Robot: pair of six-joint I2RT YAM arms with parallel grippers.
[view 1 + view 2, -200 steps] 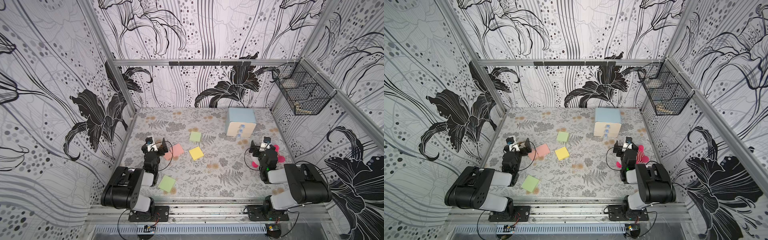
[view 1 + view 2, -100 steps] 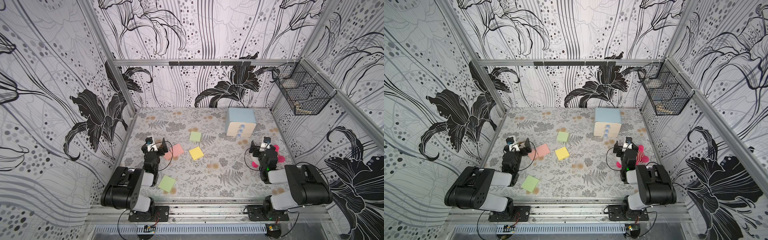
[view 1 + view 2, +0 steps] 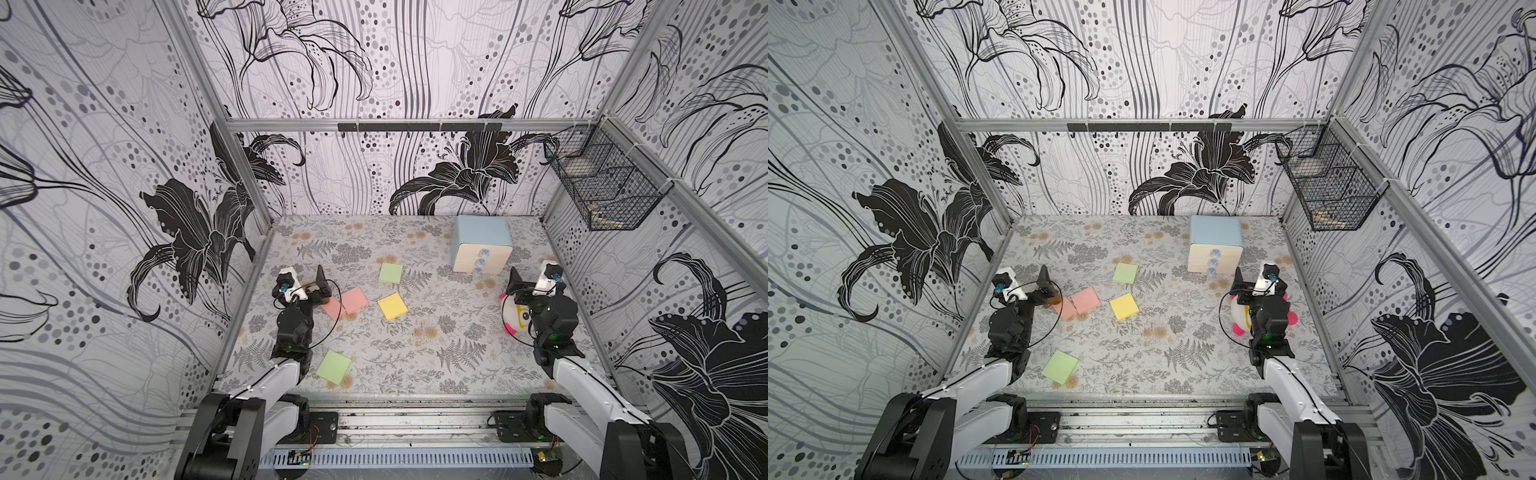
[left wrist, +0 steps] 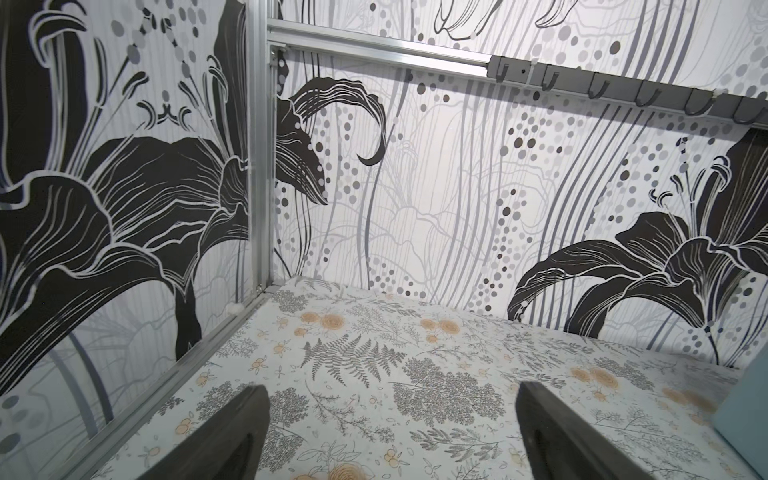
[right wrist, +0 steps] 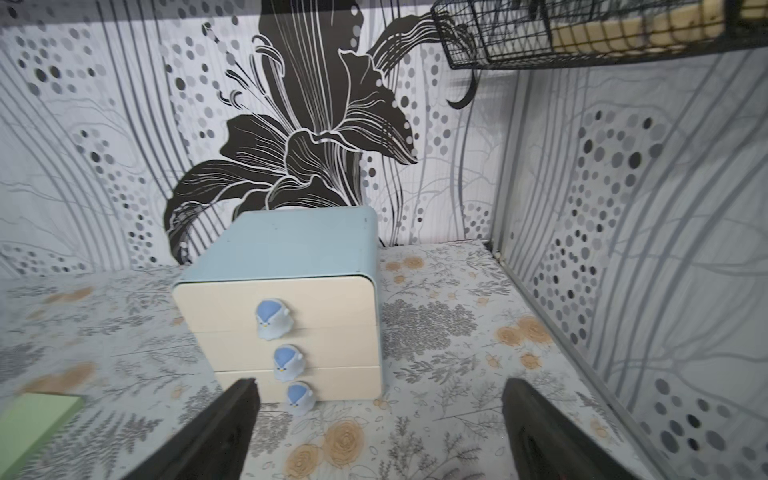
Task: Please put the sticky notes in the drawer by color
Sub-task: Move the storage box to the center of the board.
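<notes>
Five sticky notes lie flat on the counter (image 3: 415, 357), all square with no real long axis and their edges skewed to the counter's sides. They are one green note (image 3: 390, 273) mid-counter, one yellow note (image 3: 392, 306) just nearer the robot, two pink notes (image 3: 354, 300) touching or overlapping, and a second green note (image 3: 333, 367) near the front edge. The drawer (image 3: 482, 245) stands upright at the far right near the back wall. Its three cream fronts face the robot, all pushed in, with the knobs in a vertical line. The left end effector (image 4: 390, 386) has its fingers spread wide and holds nothing. In both top views it sits just beside the pink pair, with the other notes further off to its right. The right end effector (image 5: 379, 380) is also wide open and empty. It points level toward the drawer from well back without touching, high above the counter. A plush toy (image 3: 517, 318) lies under the right arm. A wire basket (image 3: 606, 195) hangs on the right wall.
</notes>
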